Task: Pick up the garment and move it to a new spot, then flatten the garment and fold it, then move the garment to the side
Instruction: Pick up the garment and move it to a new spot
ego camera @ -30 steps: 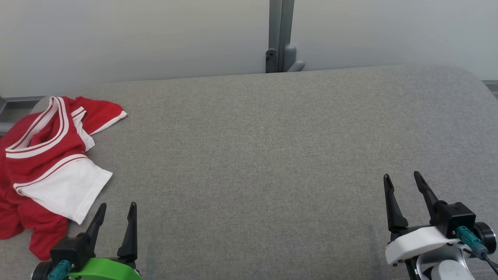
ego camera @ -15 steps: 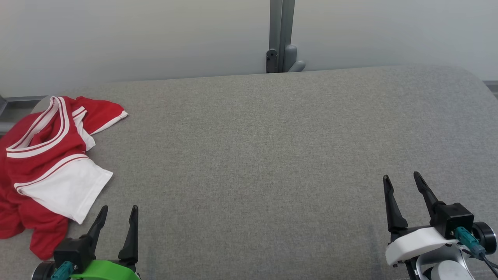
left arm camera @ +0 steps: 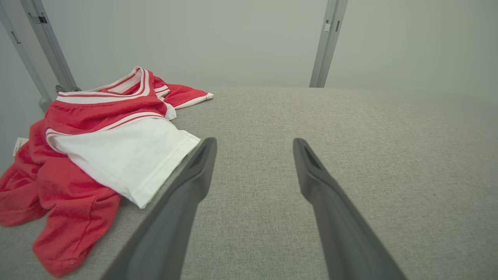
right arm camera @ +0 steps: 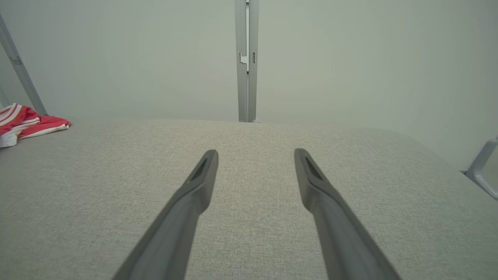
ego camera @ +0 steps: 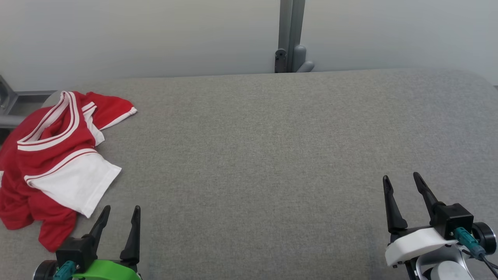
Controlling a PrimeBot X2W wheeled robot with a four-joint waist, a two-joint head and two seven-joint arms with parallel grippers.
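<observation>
Far left on the grey padded table [ego camera: 253,155], the red-and-white garment [ego camera: 58,155] is lying crumpled. Its white sleeve panel is spreading toward you and its red bulk is reaching the table's left edge. Just right of that sleeve, your left gripper [ego camera: 121,209] is hovering low with its two dark fingers spread and nothing between them. One finger is sitting just beside the white hem, and the pictures are not settling whether it is brushing the cloth.

The left wrist view is adding a small white label [left arm camera: 19,146] poking out at the garment's left side. It is also showing slanted grey rails [left arm camera: 50,50] rising behind the garment, where the head view is offering you a short stretch of grey frame [ego camera: 15,105].

Across the middle, a wide run of plain grey fabric is stretching to the far edge, giving you open room between the two arms. Behind that edge a grey post [ego camera: 290,35] is standing against the pale wall.

At the lower right, your right gripper [ego camera: 400,176] is waiting with fingers parted and empty, well apart from the garment. Its wrist view is catching a red-and-white corner of cloth at the far left. Far right, it is picking up a grey bracket [right arm camera: 482,167] beyond the table's rounded right edge.
</observation>
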